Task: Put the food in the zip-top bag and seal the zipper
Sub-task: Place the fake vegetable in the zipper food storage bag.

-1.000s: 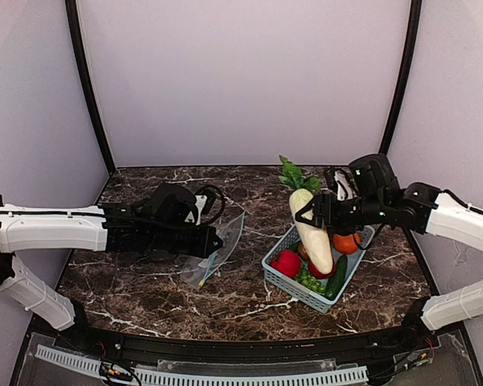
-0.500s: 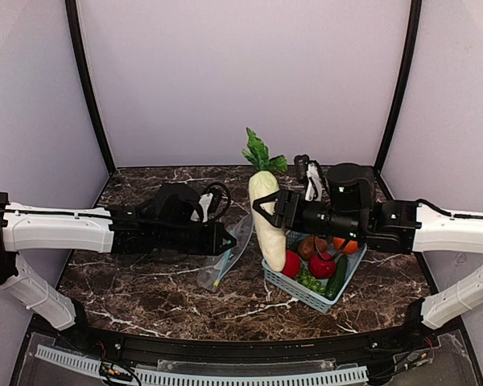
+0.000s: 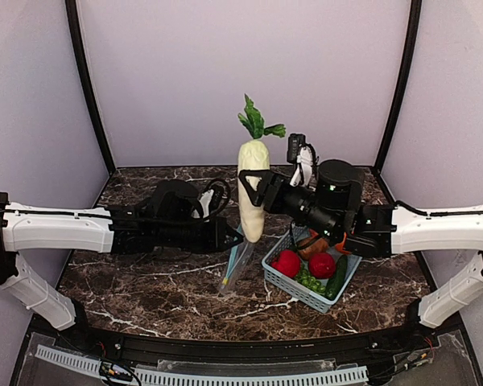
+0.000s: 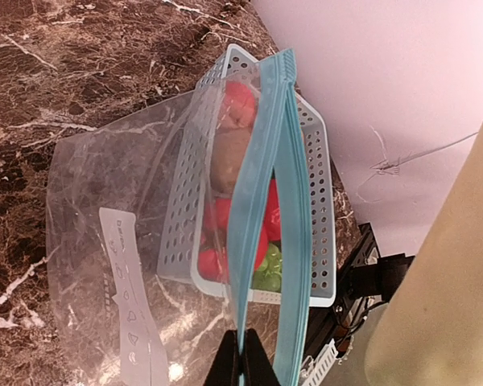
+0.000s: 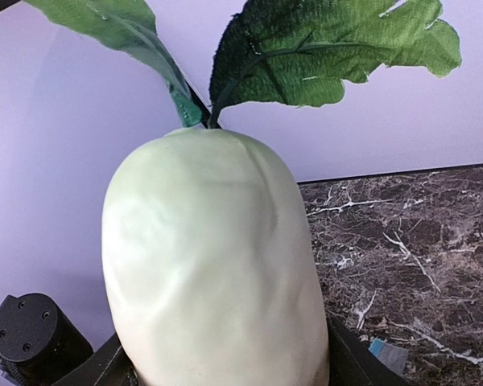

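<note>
My right gripper is shut on the long cream-white radish, holding it upright with its green leaves on top, just above the zip-top bag. In the right wrist view the radish fills the space between the fingers. My left gripper is shut on one side of the light blue zipper; the other strip stands apart from it, so the mouth gapes. The clear bag hangs from that grip down to the table, its white label showing. Red round pieces and green pieces lie in the basket.
The light blue lattice basket stands right of the bag, under my right arm, and shows through the clear plastic in the left wrist view. Dark marble table with purple walls behind and at both sides.
My right gripper has carried the radish up and left, out of the basket to above the bag. My left gripper has moved right with the zipper edge, and the bag now stands more upright.
</note>
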### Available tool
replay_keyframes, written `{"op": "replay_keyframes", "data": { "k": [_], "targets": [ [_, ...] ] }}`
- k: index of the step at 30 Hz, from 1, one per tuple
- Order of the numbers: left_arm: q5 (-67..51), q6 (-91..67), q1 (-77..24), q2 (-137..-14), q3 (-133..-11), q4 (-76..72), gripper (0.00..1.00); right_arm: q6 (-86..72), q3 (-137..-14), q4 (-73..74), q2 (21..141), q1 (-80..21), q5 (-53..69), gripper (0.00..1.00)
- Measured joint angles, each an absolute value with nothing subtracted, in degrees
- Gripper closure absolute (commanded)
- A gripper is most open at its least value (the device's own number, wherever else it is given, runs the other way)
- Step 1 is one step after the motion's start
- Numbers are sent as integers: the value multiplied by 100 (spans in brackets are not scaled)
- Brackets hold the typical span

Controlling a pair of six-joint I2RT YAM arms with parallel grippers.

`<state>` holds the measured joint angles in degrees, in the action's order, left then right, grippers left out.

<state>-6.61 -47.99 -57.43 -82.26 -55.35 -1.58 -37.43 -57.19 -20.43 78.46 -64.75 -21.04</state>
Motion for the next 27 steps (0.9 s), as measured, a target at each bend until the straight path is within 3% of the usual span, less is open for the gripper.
{"op": "replay_keyframes", "data": {
  "k": [27],
  "targets": [
    [-1041,-5166,-5745,-8167,-5535,-552,99,-2344,-5763,-3546,8652,-6490,-2580,67]
  ]
}}
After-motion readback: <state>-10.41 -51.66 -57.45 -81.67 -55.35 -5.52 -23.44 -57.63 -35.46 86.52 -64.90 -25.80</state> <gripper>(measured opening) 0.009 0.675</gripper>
